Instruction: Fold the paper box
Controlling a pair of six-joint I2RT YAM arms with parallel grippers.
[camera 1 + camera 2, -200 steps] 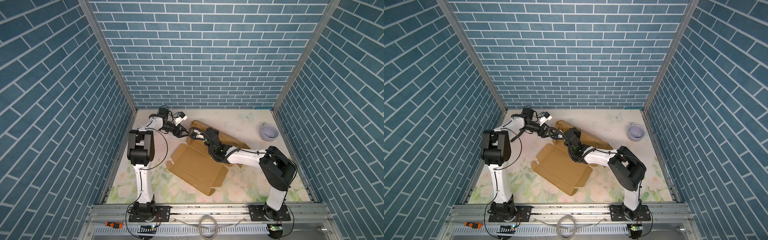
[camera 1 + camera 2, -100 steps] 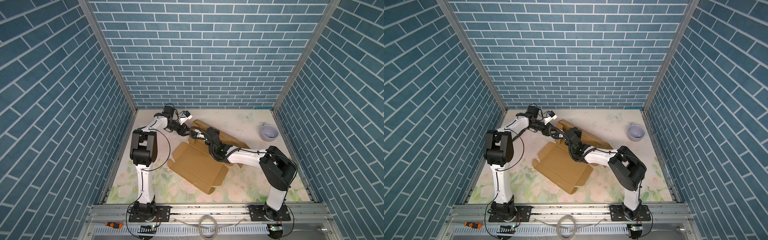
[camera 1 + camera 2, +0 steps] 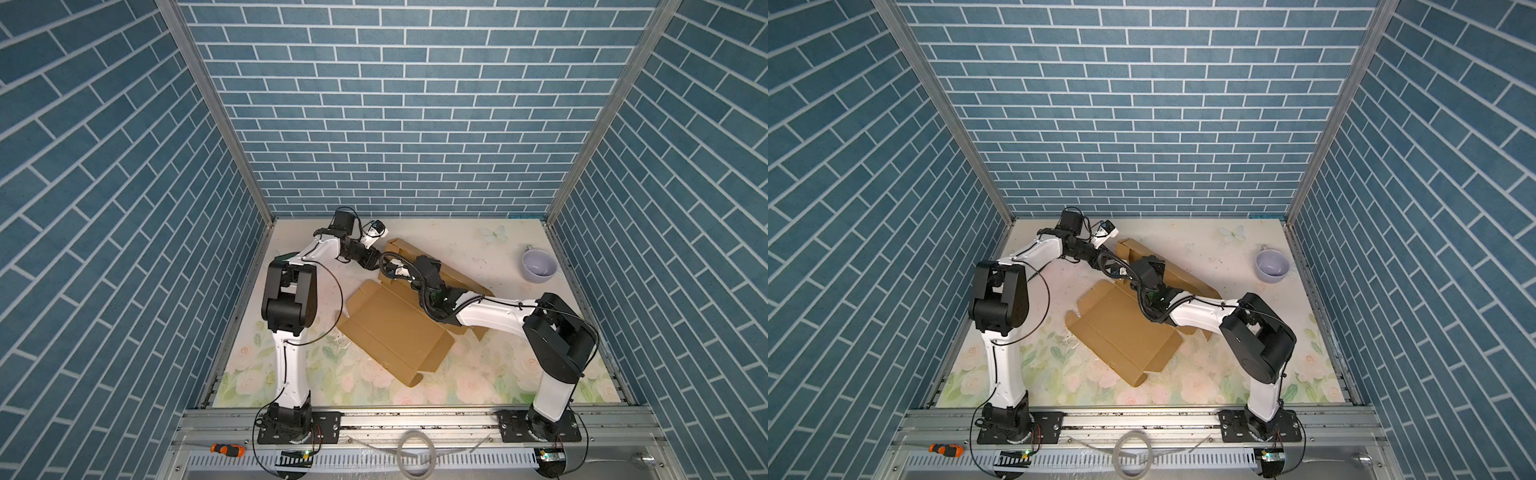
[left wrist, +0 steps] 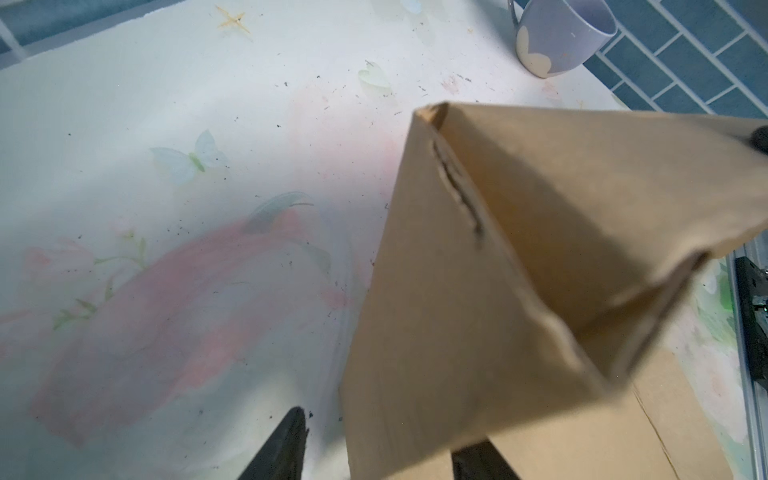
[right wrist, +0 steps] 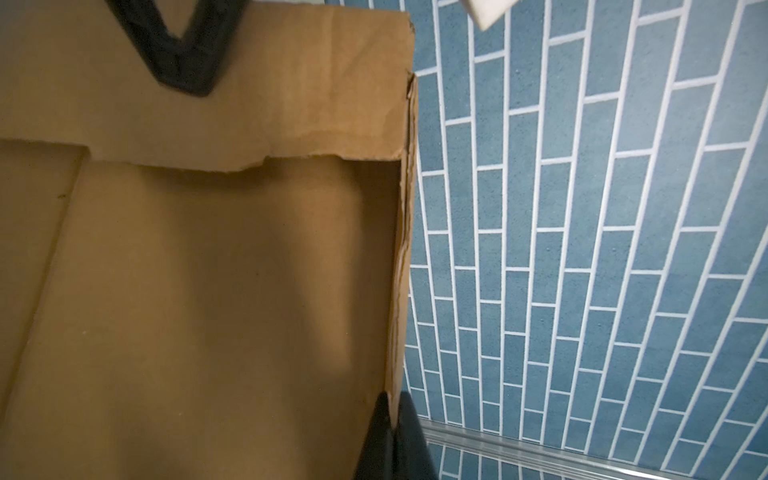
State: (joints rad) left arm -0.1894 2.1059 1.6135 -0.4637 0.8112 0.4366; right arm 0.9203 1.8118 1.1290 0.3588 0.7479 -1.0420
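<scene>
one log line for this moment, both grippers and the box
paper box: partly folded, large panel lying flat | left gripper: jaws open, straddling its raised flap | right gripper: jaws shut on its side wall edge

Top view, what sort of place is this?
Probably a robot test cell, not a kitchen: brick-print wall panels enclose a floral tabletop, and the left arm and right arm bolt to an aluminium rail.

Paper box (image 3: 395,328): matt brown corrugated cardboard, creased, edges frayed.
Mug (image 4: 561,37): glossy lilac glaze, smooth.
Tabletop (image 3: 457,249): smooth matt floral print, speckled.
Walls (image 3: 415,124): matt, grainy blue brick pattern.
</scene>
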